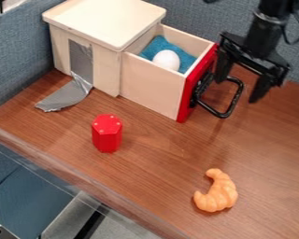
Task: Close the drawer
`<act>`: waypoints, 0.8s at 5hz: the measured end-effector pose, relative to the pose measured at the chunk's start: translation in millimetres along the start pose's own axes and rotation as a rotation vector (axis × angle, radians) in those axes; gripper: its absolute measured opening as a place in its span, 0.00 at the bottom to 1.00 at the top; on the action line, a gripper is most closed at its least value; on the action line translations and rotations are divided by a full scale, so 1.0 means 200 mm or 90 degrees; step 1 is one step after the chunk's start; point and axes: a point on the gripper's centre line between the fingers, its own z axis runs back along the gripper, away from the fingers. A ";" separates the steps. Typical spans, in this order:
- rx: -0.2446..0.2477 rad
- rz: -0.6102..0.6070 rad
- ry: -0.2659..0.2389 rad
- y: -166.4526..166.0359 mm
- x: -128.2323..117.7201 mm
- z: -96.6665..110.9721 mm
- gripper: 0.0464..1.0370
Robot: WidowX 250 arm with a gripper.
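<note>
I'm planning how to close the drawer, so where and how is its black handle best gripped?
Probably by the outer bar of the black handle, coming from above with one finger inside the loop and one outside. The bar stands clear of the red front, leaving an opening for a finger, and the gripper already hangs there with fingers apart.

Red drawer front (pixel 197 83), white egg (pixel 167 59), blue cloth (pixel 153 46), silver-grey tape (pixel 81 61), orange croissant (pixel 217 192), brown wood-grain table (pixel 145 172).

Bright, diffuse light; shadows soft (faint, really)
</note>
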 end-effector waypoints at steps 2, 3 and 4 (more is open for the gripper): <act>0.005 -0.017 0.019 -0.10 0.07 -0.12 0.96; 0.000 -0.023 0.000 -0.16 0.11 -0.08 0.96; -0.006 -0.020 0.001 -0.20 0.13 -0.11 0.96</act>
